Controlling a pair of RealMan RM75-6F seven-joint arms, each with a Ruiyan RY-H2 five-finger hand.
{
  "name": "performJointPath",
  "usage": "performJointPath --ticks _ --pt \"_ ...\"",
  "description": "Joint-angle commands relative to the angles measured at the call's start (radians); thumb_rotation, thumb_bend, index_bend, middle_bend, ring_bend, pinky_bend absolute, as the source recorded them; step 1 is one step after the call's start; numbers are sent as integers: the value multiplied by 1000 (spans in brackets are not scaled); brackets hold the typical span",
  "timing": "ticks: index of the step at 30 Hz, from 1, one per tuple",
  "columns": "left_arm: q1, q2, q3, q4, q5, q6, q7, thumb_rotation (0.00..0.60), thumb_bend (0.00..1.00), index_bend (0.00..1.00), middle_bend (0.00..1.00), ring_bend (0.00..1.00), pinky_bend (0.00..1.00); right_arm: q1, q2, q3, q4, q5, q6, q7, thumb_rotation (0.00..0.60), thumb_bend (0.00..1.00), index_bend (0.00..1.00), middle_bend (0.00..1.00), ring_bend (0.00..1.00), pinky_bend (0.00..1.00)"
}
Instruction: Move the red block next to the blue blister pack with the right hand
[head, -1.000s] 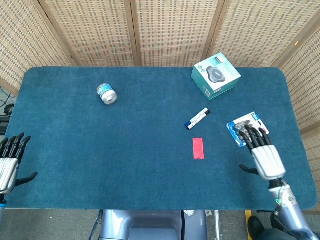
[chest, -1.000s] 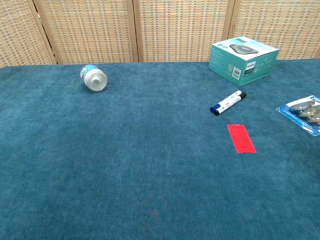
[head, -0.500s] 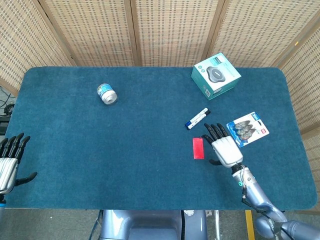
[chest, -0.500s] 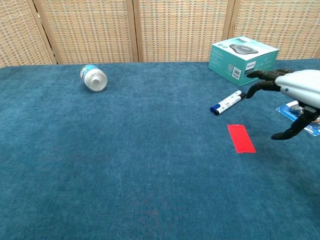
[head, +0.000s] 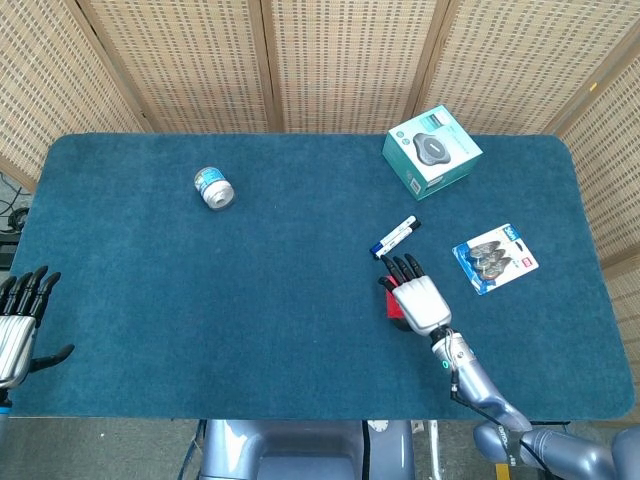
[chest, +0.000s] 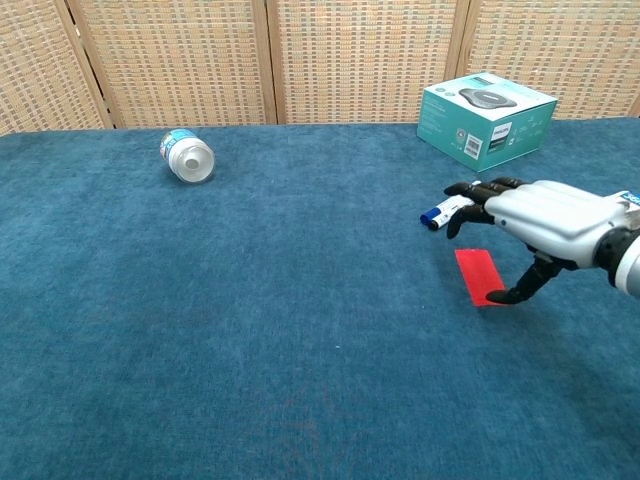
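Note:
The flat red block (chest: 479, 276) lies on the blue cloth near the table's right side; in the head view part of the red block (head: 392, 305) shows under my hand. My right hand (head: 415, 297) (chest: 535, 218) hovers just above it, palm down, fingers spread and thumb reaching down beside its near edge, holding nothing. The blue blister pack (head: 494, 257) lies flat to the right of the hand; in the chest view it is almost wholly hidden behind my wrist. My left hand (head: 18, 320) hovers open at the table's left front edge.
A blue-capped white marker (head: 396, 237) (chest: 440, 212) lies just beyond my right hand's fingers. A teal box (head: 431, 150) (chest: 486, 119) stands at the back right. A small tin (head: 213, 188) (chest: 187, 156) lies on its side at the back left.
My right hand has swept left from over the blister pack to above the red block, uncovering the pack. The left hand and all objects have stayed put.

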Motion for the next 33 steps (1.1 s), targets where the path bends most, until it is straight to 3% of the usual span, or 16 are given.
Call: performJointPath --ticks 1,25,33 --pt "0 0 0 -1 -1 -1 1 600 15 0 0 0 0 3 -21 -12 22 -3 3 5 600 260 256 0 0 0" --pt "-5 1 -3 -11 -13 -11 11 600 15 0 0 0 0 42 -115 -24 165 21 -10 -14 600 260 262 0 0 0" --pt "-6 2 -3 -13 -15 -12 11 600 15 0 0 0 0 50 -136 5 217 36 32 -34 600 290 271 0 0 0"
